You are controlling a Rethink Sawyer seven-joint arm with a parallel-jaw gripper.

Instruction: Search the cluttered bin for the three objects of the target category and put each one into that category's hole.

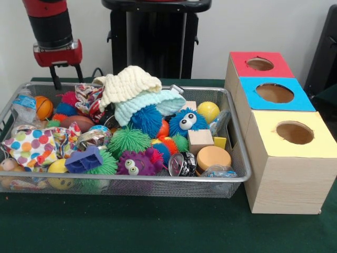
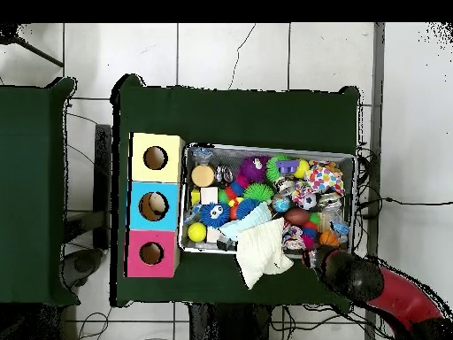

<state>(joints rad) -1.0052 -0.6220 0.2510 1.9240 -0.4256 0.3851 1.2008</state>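
Note:
The cluttered bin [image 1: 131,179], a silver wire-mesh basket, is full of toys; it also shows in the overhead view [image 2: 265,148]. In it lie a cream knitted cloth [image 1: 129,81], a blue spiky ball with eyes [image 1: 187,121], a green spiky ball [image 1: 128,139], a purple fuzzy ball with eyes [image 1: 134,163], a yellow ball [image 1: 208,110], a wooden cube [image 1: 200,139] and a polka-dot cloth [image 1: 34,147]. My gripper [image 1: 66,75] hangs open and empty above the bin's far left corner. In the overhead view the gripper [image 2: 324,258] is at the bin's lower right corner.
Three wooden boxes with round holes stand in a row right of the bin: red top [image 1: 260,64], blue top [image 1: 275,93], yellow top [image 1: 295,133]. The overhead view shows them left of the bin, the yellow box [image 2: 156,158] uppermost. A green cloth [image 1: 158,226] covers the table.

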